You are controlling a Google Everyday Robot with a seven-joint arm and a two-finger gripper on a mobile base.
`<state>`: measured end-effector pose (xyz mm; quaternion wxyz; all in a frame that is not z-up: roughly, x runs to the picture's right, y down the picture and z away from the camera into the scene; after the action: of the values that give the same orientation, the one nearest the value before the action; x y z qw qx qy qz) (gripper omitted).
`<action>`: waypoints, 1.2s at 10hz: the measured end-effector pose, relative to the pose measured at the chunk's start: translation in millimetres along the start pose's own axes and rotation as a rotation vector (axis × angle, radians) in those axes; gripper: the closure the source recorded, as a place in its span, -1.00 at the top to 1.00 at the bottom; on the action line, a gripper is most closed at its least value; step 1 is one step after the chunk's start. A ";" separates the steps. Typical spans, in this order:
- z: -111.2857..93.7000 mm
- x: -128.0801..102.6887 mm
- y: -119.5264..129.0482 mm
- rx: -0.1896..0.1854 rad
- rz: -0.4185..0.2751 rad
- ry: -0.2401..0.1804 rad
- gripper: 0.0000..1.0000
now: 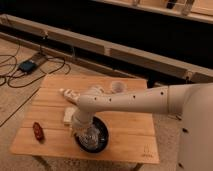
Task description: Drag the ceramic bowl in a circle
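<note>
Okay, single camera view: the ceramic bowl (102,136) sits near the front edge of the wooden table (125,125), about midway between its left and right ends. The gripper (87,131) is at its rim, near the table's middle, so the bowl lies directly under the pincer. Can't tell whether it's clamped on anything. The bowl is round, with no long axis. Only one arm. There's a pale cup (117,87) at the table's far edge, well apart.

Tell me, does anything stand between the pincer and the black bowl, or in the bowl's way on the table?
Nothing stands between them: the pincer is right at the bowl, by its rim. A small white block lies close to the bowl's upper left; a wide circle might push it.
</note>
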<state>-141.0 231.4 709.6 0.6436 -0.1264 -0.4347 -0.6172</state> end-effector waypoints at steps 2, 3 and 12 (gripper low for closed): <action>-13.5 -13.4 35.6 -0.035 0.086 0.027 -1.00; -23.8 -18.1 62.1 -0.070 0.134 0.052 -1.00; -48.9 44.1 131.4 -0.224 0.143 0.186 -1.00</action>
<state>-8.6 194.2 761.4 0.7052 -0.1704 -0.2915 -0.6235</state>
